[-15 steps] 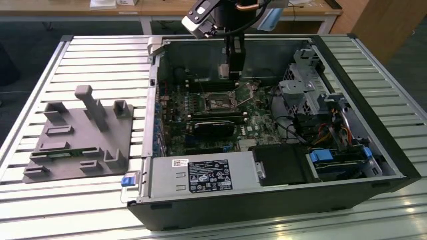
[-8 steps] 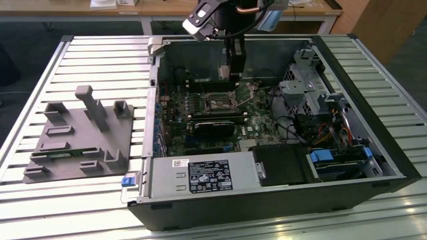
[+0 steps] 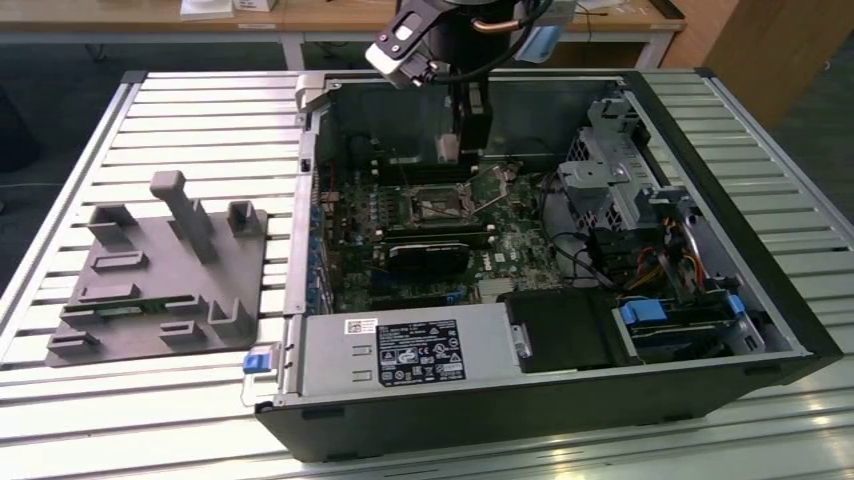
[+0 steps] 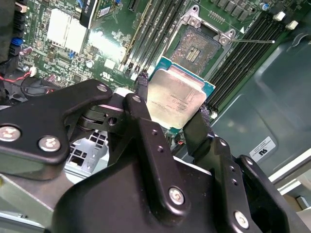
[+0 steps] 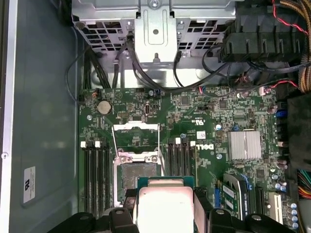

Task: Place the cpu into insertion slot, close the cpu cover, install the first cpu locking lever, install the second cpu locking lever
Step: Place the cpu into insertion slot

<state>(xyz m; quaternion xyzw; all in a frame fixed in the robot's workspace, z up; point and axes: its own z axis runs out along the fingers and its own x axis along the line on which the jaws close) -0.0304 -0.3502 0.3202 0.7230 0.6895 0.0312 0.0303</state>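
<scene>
Jaws: I read them as closed part-way, the black fingers pressing two opposite edges of the cpu.
Cpu: it is carried flat, metal top up, clear of the board, and touches nothing but the jaws.
Insertion slot: the insertion slot lies bare with its dark centre exposed. The chip hangs just beside it and above, overlapping its near rim in the first wrist view.
Alignment: the chip is near square, and its edges look parallel to the slot's rim.
Cpu cover: the cpu cover is swung open on the slot's far side, away from the chip.
Edges: long black memory slots flank the slot on two sides.
Open room: I judge the way across to the slot is free.
Setting: the slot sits mid-board inside the computer case on the slatted worktop.
</scene>
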